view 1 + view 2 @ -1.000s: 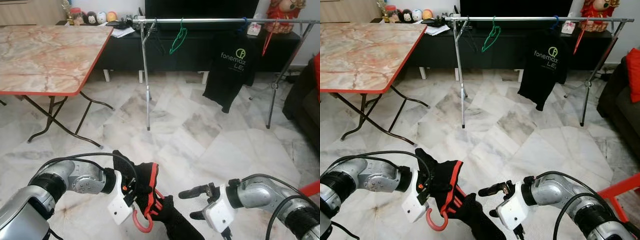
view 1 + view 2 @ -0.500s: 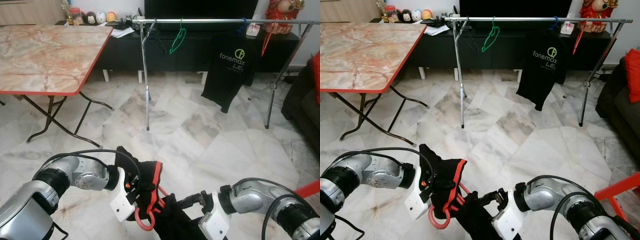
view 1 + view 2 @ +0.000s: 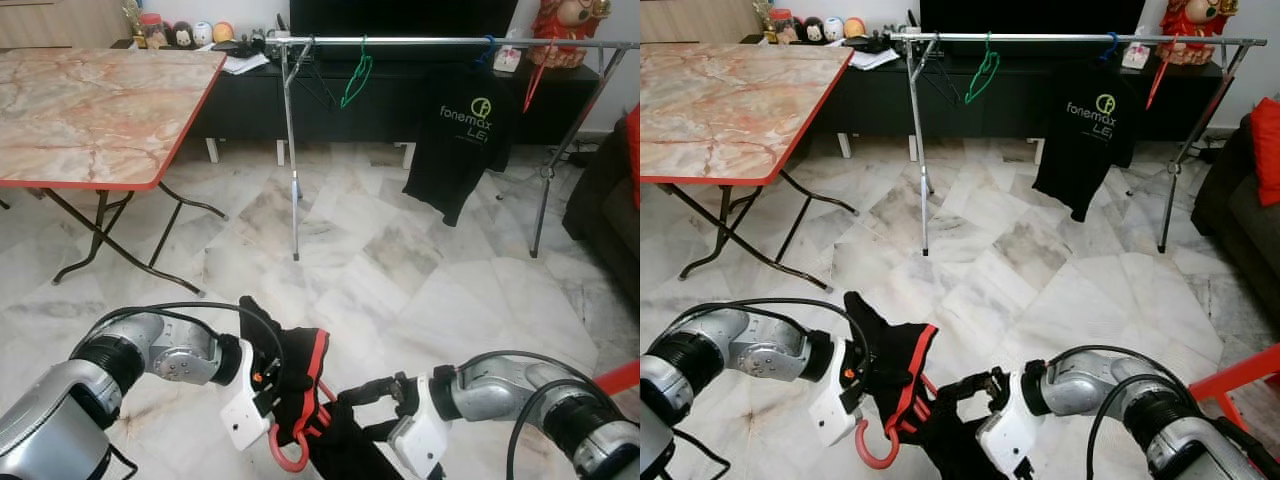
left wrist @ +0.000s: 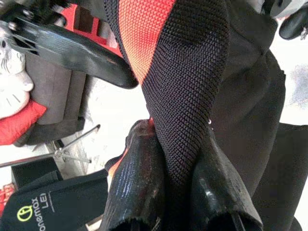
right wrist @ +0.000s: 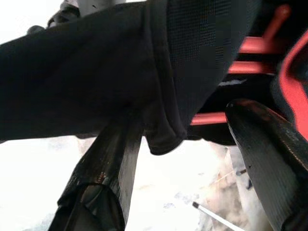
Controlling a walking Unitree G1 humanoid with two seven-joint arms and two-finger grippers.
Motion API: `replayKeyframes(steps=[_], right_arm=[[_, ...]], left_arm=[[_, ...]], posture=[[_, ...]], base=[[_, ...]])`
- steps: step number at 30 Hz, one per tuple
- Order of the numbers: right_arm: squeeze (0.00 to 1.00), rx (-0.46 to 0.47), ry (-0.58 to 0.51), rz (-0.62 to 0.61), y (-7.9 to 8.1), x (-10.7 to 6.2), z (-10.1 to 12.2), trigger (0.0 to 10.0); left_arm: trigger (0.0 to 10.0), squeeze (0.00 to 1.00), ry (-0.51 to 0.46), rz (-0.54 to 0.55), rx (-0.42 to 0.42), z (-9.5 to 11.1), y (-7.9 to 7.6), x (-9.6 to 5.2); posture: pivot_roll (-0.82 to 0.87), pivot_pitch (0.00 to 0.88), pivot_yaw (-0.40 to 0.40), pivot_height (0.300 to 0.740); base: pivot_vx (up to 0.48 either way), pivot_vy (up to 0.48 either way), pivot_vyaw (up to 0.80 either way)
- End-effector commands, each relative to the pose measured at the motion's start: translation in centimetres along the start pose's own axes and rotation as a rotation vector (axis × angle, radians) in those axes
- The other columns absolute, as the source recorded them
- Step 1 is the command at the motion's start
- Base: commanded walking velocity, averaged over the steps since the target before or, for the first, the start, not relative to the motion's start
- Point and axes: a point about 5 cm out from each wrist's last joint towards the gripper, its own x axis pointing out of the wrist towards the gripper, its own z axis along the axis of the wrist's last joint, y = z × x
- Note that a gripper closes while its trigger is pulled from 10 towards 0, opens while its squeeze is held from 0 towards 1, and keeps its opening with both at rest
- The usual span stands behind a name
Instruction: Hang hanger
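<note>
My left gripper (image 3: pixel 268 385) is shut on the collar of a black garment with red trim (image 3: pixel 302 365), low in front of me. In the left wrist view its fingers (image 4: pixel 139 183) pinch the knit fabric (image 4: pixel 183 106). A red hanger hook (image 3: pixel 290 458) curls out below the collar. My right gripper (image 3: pixel 368 412) is open at the garment's lower fold, and in the right wrist view a fold of cloth (image 5: pixel 163 96) hangs between its spread fingers (image 5: pixel 110 163). Across the room stands the metal clothes rail (image 3: pixel 450 42).
A black printed T-shirt (image 3: pixel 465 140), a green hanger (image 3: pixel 355 80) and a red hanger (image 3: pixel 533 80) hang on the rail. A marble-topped folding table (image 3: pixel 90 110) stands at left, a dark sofa (image 3: pixel 605 200) at right. Marble floor lies between me and the rail.
My right gripper has moved left from beside the garment until its fingers straddle the lower cloth. My left gripper has kept its hold and shifted slightly right.
</note>
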Motion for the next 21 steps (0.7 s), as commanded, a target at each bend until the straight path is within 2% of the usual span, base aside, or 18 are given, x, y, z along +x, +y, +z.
replayKeyframes(steps=[1,15,16,21], right_arm=[[0.0,-0.005,-0.01,0.015,0.2,0.26,0.09,10.0],[0.0,-0.014,-0.028,0.009,0.45,0.99,0.13,10.0],[0.0,-0.014,-0.028,0.01,0.49,0.99,0.11,0.0],[0.0,-0.01,-0.022,0.013,0.8,0.98,-0.04,0.0]], left_arm=[[10.0,0.0,-0.026,0.019,0.05,0.0,1.28,-0.17],[10.0,0.0,-0.052,0.035,0.074,0.25,2.04,0.24],[10.0,0.0,-0.052,0.036,0.074,0.24,2.08,0.25],[10.0,0.0,-0.048,0.045,0.071,0.2,2.2,0.27]], posture=[[-0.07,0.0,-0.039,0.74],[-0.06,0.0,-0.05,0.74],[-0.06,0.0,-0.054,0.74],[-0.06,0.0,-0.056,0.74]], base=[[0.0,0.0,0.0],[0.0,0.0,0.0],[0.0,0.0,0.0],[0.0,0.0,0.0]])
